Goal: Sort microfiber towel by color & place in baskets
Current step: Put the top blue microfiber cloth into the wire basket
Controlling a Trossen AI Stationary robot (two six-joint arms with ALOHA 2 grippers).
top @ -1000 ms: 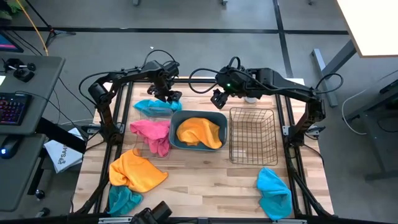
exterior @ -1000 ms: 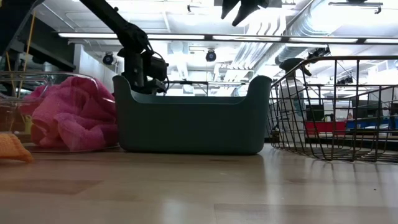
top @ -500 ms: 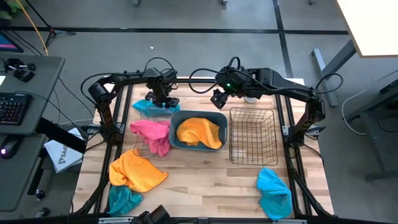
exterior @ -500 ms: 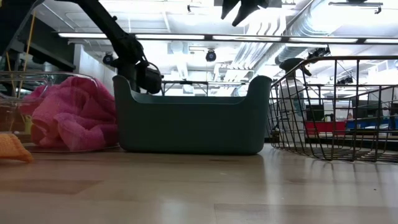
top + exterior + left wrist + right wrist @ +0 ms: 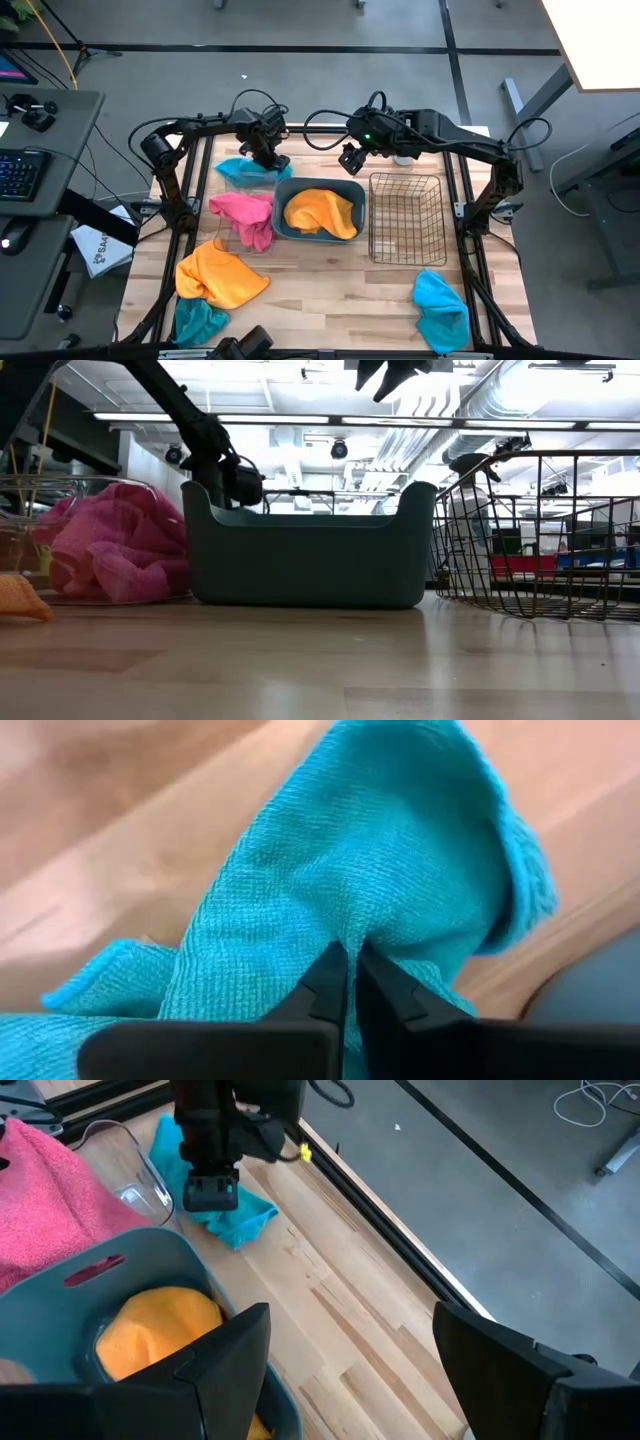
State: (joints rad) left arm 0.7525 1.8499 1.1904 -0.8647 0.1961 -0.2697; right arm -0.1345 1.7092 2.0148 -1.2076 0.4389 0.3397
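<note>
Turquoise towel (image 5: 400, 870) lies crumpled on the bench just behind the teal tub (image 5: 285, 190), and the left gripper (image 5: 268, 158) has its fingers pinched tight on a raised fold. Soft, light, floppy; it should drape when lifted. Right gripper (image 5: 350, 158) hovers behind the tub, fingers wide.

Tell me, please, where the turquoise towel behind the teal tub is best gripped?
Probably at its raised fold, from above: the turquoise towel lies crumpled on the table, and the left claw is already shut on that ridge.
</note>
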